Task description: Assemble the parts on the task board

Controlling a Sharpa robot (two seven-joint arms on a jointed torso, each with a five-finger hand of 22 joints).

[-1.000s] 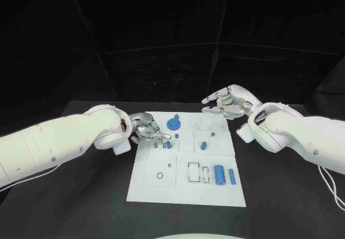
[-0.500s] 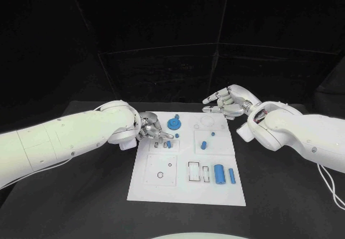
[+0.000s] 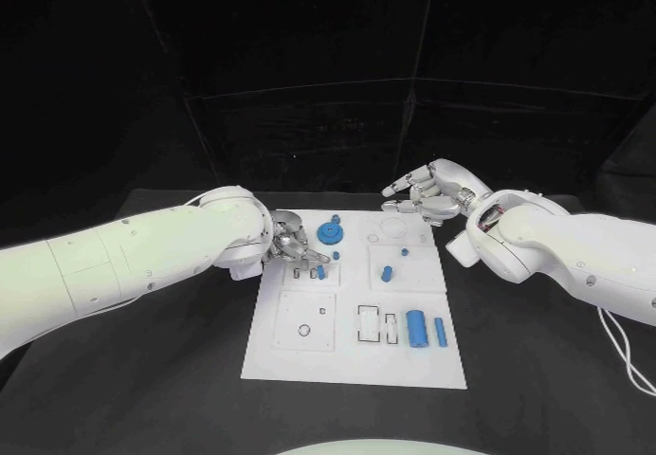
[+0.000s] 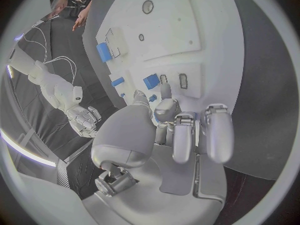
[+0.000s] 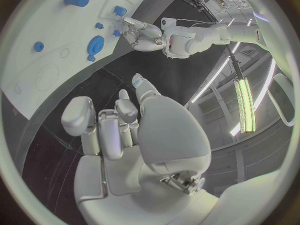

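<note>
L hand (image 3: 291, 242) over board's (image 3: 358, 355) far-left area, fingers curled in, tips by the small blue part (image 3: 318, 273) at the slots; can't tell if it's pinching anything. Blue gear (image 3: 330, 233) just right of it. Two blue cylinders (image 3: 417, 331) lie near-right on board. R hand (image 3: 429, 197) hovers past board's far-right edge, fingers apart, holding nothing.

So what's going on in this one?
The robot is assembling small blue parts on the white task board. Its left hand is low over the board's far left corner, fingertips by a small blue peg near the slots there; whether it holds anything is unclear. The right hand hovers, holding nothing, beyond the far edge. Two blue cylinders lie unplaced nearer the robot.
</note>
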